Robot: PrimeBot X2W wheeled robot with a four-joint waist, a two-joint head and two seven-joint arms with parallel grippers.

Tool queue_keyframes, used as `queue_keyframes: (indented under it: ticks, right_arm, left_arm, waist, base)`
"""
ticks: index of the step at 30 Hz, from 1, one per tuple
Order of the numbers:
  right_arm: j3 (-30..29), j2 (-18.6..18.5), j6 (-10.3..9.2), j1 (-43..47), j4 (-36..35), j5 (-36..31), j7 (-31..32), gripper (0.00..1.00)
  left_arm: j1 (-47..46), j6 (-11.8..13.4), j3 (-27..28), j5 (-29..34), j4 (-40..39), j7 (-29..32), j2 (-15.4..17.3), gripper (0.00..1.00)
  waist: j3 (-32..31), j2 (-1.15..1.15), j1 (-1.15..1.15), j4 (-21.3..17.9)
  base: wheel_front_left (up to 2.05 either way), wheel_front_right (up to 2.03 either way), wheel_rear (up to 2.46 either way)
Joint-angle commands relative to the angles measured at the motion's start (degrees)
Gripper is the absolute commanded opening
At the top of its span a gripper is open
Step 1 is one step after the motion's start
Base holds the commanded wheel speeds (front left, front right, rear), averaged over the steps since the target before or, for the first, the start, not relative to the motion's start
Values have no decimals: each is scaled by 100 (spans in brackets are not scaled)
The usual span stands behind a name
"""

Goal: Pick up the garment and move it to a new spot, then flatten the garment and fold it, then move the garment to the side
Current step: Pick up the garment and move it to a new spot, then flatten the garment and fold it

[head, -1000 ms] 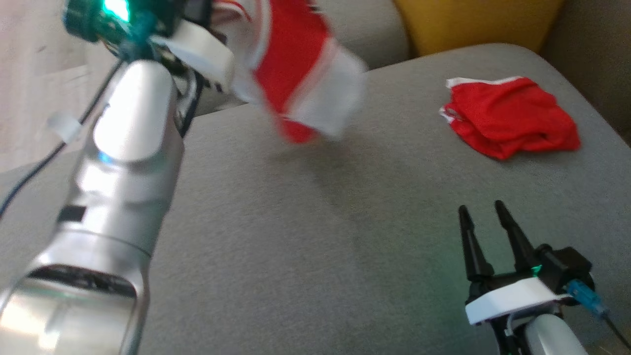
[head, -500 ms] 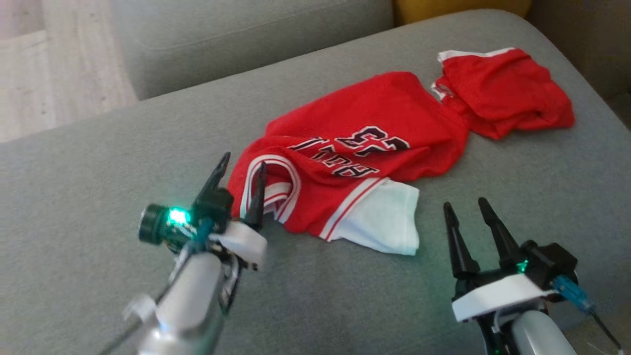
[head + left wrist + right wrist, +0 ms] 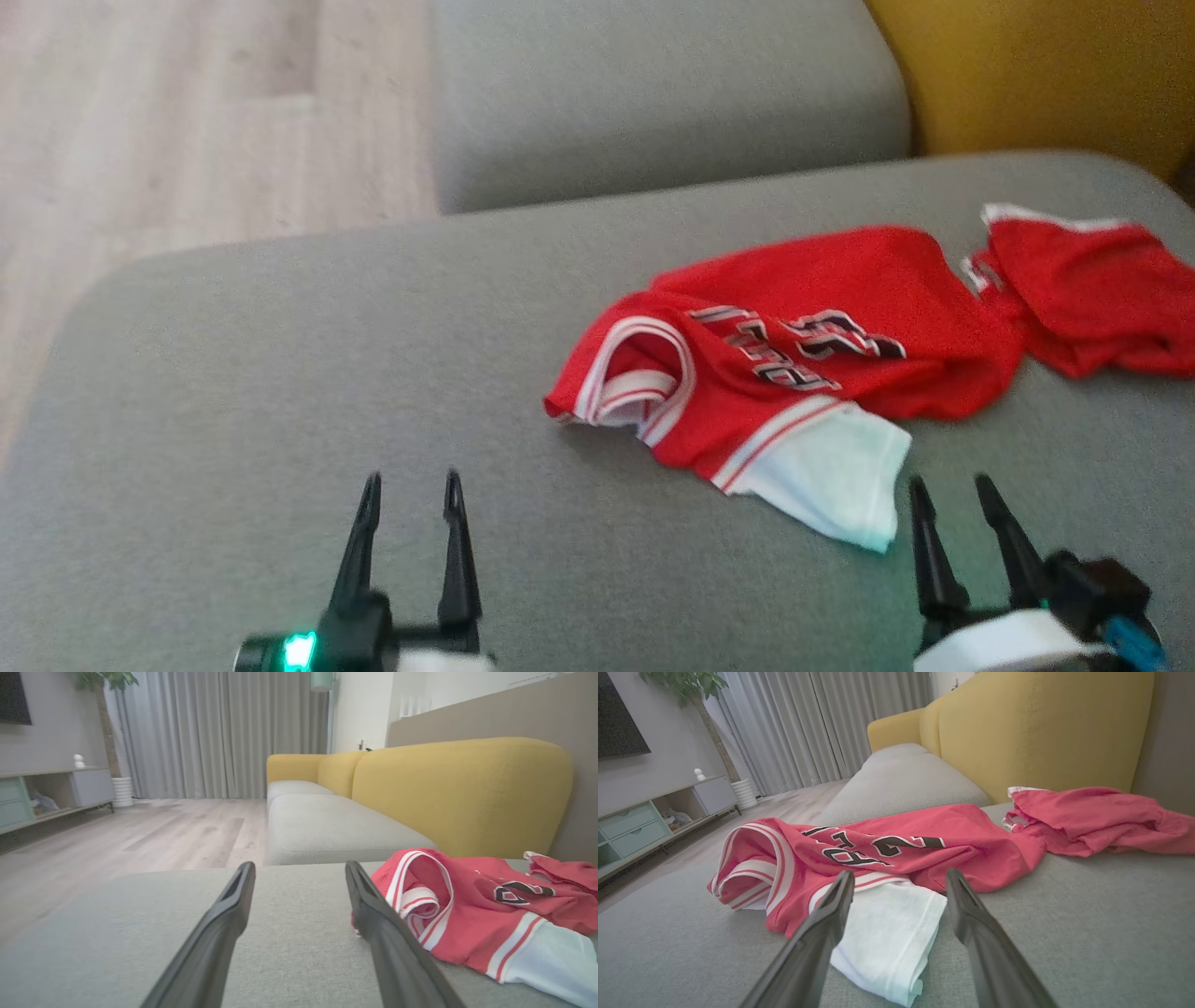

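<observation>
Grey sofa seat [image 3: 280, 373], red jersey [image 3: 794, 355] crumpled center-right; left claw [image 3: 413, 476] and right claw [image 3: 950, 480] both spread wide, empty, along the bottom.

Two red garments on a grey sofa: one numbered jersey [image 3: 822, 373] and one crumpled piece [image 3: 1092, 299] by the seat's right edge. Two grippers, the left gripper [image 3: 412, 478] and the right gripper [image 3: 950, 483], carry two dark fingers [image 3: 457, 551] each. Two cushions: the near seat cushion [image 3: 280, 373] and the far seat cushion [image 3: 653, 93].
</observation>
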Motion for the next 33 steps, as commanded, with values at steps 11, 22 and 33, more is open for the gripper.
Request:
queue_keyframes:
  ticks: [11,22,33]
  right_arm:
    - [-132,88,39,700,-432,-385,-62,100]
    - [-34,115,39,760,-410,-397,-62,100]
    - [-61,121,39,781,-427,-398,-62,100]
  left_arm:
    - [720,-58,500,627,-308,-54,6,100]
    - [791,-230,600,676,15,-54,1,100]
    - [769,-205,537,617,-14,-54,-1,100]
  waist:
    - [-754,0,1,632]
    - [-800,0,1,532]
    - [-814,0,1,463]
  base:
    - [0,0,0]
    - [0,0,0]
    - [0,0,0]
